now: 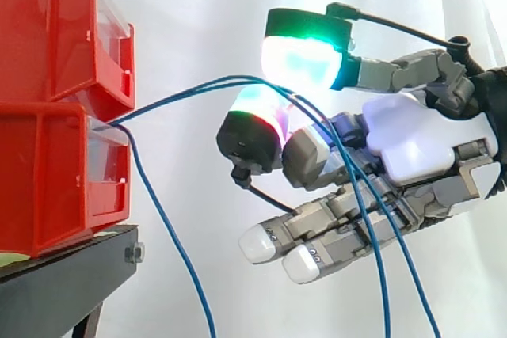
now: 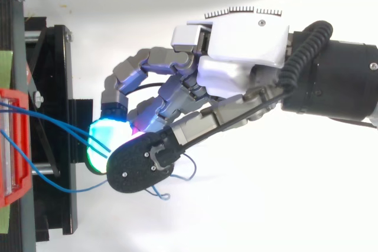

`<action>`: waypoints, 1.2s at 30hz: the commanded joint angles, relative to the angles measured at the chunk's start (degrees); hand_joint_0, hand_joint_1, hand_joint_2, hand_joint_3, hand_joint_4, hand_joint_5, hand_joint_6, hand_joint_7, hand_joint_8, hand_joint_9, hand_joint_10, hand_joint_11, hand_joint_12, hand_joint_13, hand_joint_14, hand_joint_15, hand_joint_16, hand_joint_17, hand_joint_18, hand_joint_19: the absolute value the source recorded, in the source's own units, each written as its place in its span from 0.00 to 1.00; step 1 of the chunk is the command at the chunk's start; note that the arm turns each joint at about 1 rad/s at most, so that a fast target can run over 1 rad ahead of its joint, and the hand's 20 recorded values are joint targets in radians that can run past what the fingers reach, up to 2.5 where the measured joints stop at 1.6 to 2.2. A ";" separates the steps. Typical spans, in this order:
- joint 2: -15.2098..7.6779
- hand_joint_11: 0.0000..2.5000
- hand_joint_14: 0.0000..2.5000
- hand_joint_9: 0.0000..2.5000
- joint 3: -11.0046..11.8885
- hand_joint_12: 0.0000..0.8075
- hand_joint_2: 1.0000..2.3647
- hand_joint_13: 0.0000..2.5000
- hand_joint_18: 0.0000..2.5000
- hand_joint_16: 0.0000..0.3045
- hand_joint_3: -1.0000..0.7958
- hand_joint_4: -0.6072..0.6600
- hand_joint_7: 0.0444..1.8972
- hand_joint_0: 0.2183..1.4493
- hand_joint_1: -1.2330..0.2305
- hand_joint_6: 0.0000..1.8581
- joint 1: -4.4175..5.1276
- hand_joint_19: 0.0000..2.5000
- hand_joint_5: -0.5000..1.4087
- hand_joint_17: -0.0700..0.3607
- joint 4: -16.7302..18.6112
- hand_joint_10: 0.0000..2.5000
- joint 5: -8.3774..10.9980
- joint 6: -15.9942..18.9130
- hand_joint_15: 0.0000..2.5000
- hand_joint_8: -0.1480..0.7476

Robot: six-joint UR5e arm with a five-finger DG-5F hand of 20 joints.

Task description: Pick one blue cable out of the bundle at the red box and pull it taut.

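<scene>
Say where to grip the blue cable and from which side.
Grip the blue cable on its free span arching out of the red bin. Come from the side opposite the bin, closing from above and below: there it runs nearly level in open air, as the hand seems to pinch it.

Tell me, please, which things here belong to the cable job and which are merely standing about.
Job: hand; blue cables, pinched between its pads; red bins the cables run from.
Standing about: black stand; white curtain.

Bright, even light; white curtain (image 1: pixel 206 13) glaring.
</scene>
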 commanded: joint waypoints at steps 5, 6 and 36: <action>0.00 0.43 0.00 0.44 -0.01 0.45 0.00 0.23 0.22 0.15 0.28 0.50 0.47 0.39 0.30 0.50 0.00 0.06 0.16 0.40 0.00 0.00 0.00 0.27 0.10 0.52; 0.00 0.43 0.00 0.44 -0.01 0.45 0.00 0.23 0.22 0.15 0.28 0.50 0.47 0.39 0.30 0.50 0.00 0.06 0.16 0.40 0.00 0.00 0.00 0.27 0.10 0.52; 0.00 0.44 0.00 0.41 -0.19 0.45 0.00 0.24 0.23 0.15 0.28 0.52 0.45 0.42 0.22 0.50 -0.35 0.04 0.16 0.40 0.00 0.00 -0.26 -1.40 0.10 0.49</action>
